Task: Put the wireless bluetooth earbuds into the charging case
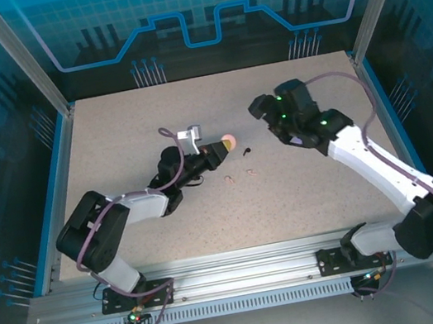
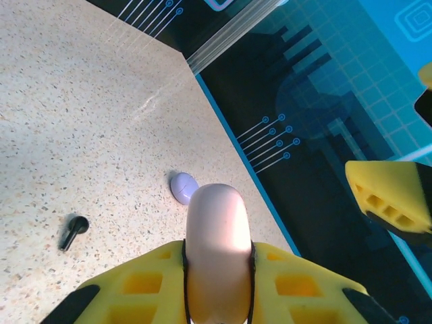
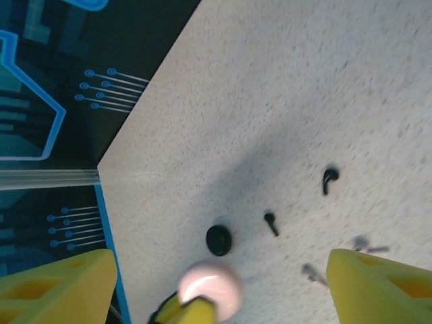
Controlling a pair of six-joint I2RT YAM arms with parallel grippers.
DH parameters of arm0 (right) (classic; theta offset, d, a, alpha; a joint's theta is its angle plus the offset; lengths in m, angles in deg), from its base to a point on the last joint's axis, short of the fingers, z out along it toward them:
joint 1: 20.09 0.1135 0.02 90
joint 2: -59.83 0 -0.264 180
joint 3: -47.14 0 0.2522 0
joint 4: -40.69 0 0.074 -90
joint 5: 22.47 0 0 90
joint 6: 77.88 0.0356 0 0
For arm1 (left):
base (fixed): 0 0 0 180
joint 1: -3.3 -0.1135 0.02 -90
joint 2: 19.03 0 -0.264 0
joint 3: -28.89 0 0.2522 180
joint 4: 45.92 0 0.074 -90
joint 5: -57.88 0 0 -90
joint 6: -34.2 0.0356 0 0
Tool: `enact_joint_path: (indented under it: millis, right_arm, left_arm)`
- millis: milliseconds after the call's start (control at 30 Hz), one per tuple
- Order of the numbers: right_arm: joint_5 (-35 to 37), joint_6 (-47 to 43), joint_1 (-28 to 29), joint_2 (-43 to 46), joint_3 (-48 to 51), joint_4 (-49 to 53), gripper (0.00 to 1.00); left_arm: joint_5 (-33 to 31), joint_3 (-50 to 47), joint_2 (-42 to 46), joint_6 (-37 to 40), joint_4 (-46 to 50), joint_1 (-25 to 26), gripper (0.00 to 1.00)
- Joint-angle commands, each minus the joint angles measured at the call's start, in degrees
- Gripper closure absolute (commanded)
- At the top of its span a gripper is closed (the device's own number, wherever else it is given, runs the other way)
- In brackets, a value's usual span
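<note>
Left tool (image 2: pixel 217 270): pinching the pink case (image 2: pixel 217 229), which stands on edge between its yellow fingers (image 2: pixel 142 287); the case's rounded top pokes out past the tips.
Left tool, place: near the middle of the bench (image 1: pixel 112 138), raised off its surface.
Right tool (image 3: pixel 217 260): yellow fingers (image 3: pixel 61 287) spread wide with nothing gripped; it hovers just to the right of the held case.
Pink case: smooth, glossy, pale pink, rounded like a pebble.
Black earbuds (image 3: pixel 329 180): two, tiny, each a round head on a short stem, lying loose and apart on the bench close to the pink case.
Pale earbuds (image 1: pixel 250 173): small stemmed pieces lying on the bench, nearer the arm bases than the black ones; too faint to tell pink from lilac.
Lilac case (image 2: pixel 183 187): small, rounded, lying flat on the bench just beyond the pink case.
Black round piece (image 3: pixel 219 239): on the bench beside the pink case; too small to identify.
</note>
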Motion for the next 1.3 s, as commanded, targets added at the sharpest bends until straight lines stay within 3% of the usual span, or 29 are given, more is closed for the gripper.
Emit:
enact_joint_path:
  millis: [0, 67, 167, 467, 967, 1267]
  right_arm:
    - [-9.06, -19.20, -3.00, 0.77, 4.02, -4.05, 0.18]
    - [-15.44, -28.78, -3.33, 0.62, 5.39, -6.39, 0.18]
    - [-23.86, -36.33, -2.91, 0.54, 9.48, -11.14, 0.18]
    - [-35.94, -42.17, -1.07, 0.00, 19.25, -24.57, 0.20]
    - [-36.42, -41.53, 1.13, -6.90, 16.13, -28.48, 0.23]
    - [-33.27, -40.37, -1.63, -9.13, 17.25, -29.74, 0.27]
  left_arm:
    - [7.02, 1.87, 4.20, 4.97, 7.21, -2.47, 1.00]
    - [9.99, 2.99, 5.81, 7.46, 11.63, -3.38, 1.00]
    - [14.22, 5.07, 7.85, 11.86, 18.36, -4.07, 1.00]
    - [21.79, 7.19, 9.40, 16.31, 26.44, -5.59, 1.00]
    - [25.05, 7.53, 9.18, 16.04, 26.55, -5.69, 1.00]
    - [26.37, 6.52, 11.14, 15.91, 26.23, -5.68, 1.00]
